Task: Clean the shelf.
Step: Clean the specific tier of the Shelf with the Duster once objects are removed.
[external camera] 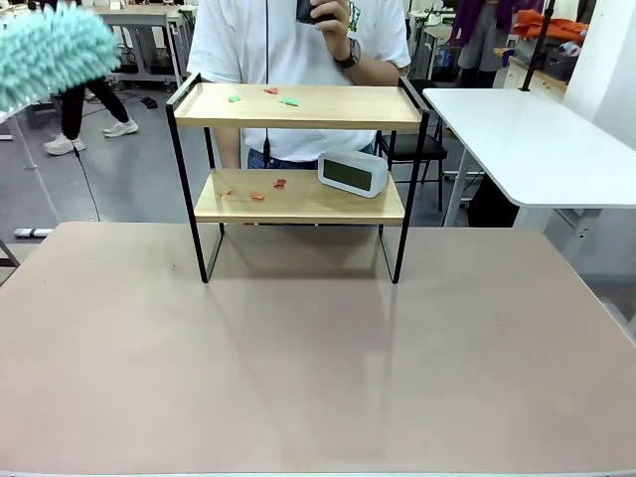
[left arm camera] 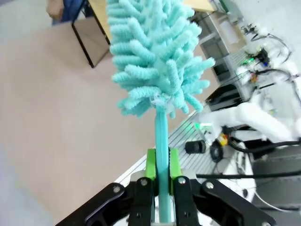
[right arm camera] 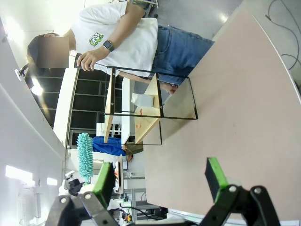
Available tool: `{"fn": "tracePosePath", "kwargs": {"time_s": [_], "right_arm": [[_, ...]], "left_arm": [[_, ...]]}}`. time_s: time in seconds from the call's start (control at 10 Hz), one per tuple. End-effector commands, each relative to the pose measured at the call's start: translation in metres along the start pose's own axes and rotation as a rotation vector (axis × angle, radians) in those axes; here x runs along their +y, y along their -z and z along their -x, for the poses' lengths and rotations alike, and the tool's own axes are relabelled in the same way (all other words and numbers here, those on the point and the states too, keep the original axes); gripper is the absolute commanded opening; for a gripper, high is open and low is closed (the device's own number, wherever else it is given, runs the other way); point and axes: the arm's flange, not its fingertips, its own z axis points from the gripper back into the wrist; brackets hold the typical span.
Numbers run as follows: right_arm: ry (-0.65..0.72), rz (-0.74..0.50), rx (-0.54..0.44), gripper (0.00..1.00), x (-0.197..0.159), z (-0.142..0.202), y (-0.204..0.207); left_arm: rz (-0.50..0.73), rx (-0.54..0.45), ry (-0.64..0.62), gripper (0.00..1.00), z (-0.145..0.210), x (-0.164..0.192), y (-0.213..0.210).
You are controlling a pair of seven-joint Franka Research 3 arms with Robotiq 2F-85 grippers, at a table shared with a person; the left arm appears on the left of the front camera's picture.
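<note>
Left hand (left arm camera: 162, 163) clamped on handle of teal duster (left arm camera: 155, 56), fluffy head held high at left. Right hand (right arm camera: 159, 180) fingers apart, empty, over desk (external camera: 298, 368). Shelf (external camera: 328, 111) upright at desk's far middle, before person (external camera: 288, 40). Coloured scraps (external camera: 288, 100) on both boards, clock (external camera: 353, 172) on lower board.

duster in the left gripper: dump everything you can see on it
The duster has a fluffy turquoise head of chenille-like strands on a slim, matching, plastic-looking handle. The left gripper clamps the handle between its green pads, head pointing away from the wrist. In the front view it hangs in the air at upper left, blurred, left of the shelf and apart from it. Nothing else touches it.
</note>
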Motion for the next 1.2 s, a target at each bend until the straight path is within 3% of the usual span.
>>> {"fn": "tracePosePath", "kwargs": {"time_s": [0.0, 0.2, 0.3, 0.4, 0.5, 0.7, 1.1], "right_arm": [[-0.025, -0.022, -0.009, 1.0, 0.002, -0.002, 0.001], [-0.025, -0.022, -0.009, 1.0, 0.002, -0.002, 0.001], [-0.025, -0.022, -0.009, 1.0, 0.002, -0.002, 0.001], [-0.025, -0.022, -0.009, 1.0, 0.002, -0.002, 0.001], [-0.025, -0.022, -0.009, 1.0, 0.002, -0.002, 0.001], [-0.025, -0.022, -0.009, 1.0, 0.002, -0.002, 0.001], [-0.025, -0.022, -0.009, 1.0, 0.002, -0.002, 0.001]], "left_arm": [[-0.111, 0.119, 0.066, 0.12, -0.043, -0.034, 0.025], [-0.272, 0.112, 0.124, 0.12, -0.091, -0.072, 0.057], [-0.319, 0.063, 0.111, 0.12, -0.11, -0.077, 0.072], [-0.24, 0.075, 0.133, 0.12, -0.115, -0.084, 0.08], [-0.247, 0.091, 0.147, 0.12, -0.096, -0.089, 0.068], [-0.247, 0.091, 0.147, 0.12, -0.096, -0.089, 0.068], [-0.34, 0.035, 0.096, 0.12, -0.134, -0.087, 0.125]]}}
